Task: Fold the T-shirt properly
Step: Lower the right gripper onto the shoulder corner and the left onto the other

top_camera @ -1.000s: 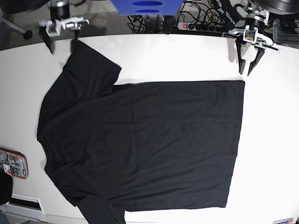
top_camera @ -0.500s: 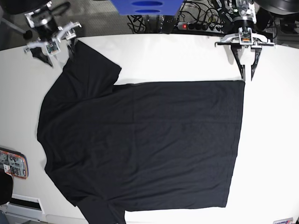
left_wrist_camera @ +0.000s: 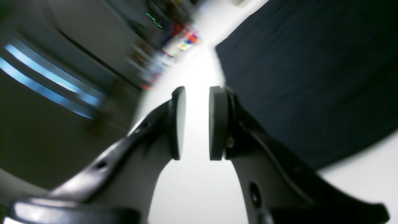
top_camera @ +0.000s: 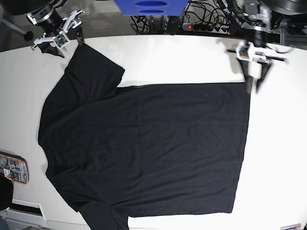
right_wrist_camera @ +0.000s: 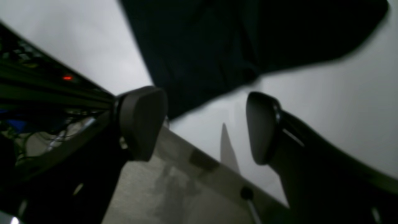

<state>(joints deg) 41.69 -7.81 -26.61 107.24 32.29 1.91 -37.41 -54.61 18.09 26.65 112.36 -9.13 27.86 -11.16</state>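
Note:
The black T-shirt [top_camera: 144, 143] lies spread flat on the white table [top_camera: 168, 57], one sleeve pointing to the far left corner. My left gripper [top_camera: 253, 86] hovers at the shirt's far right corner. In the left wrist view its pads [left_wrist_camera: 217, 123] stand a narrow gap apart with only bare table between them, and the T-shirt [left_wrist_camera: 311, 77] lies just beside the right pad. My right gripper [top_camera: 66, 45] is at the tip of the far left sleeve. It is wide open [right_wrist_camera: 205, 124] and empty, with the T-shirt's [right_wrist_camera: 233, 40] sleeve edge just beyond its pads.
The table's far edge runs close behind both grippers. Behind it are a power strip [top_camera: 201, 26] with cables and a blue object [top_camera: 149, 7]. An orange-rimmed device [top_camera: 13, 167] lies at the table's left edge.
My left gripper has shifted a little near the shirt's far right corner. My right gripper has shifted and turned beside the far left sleeve. The shirt lies as before.

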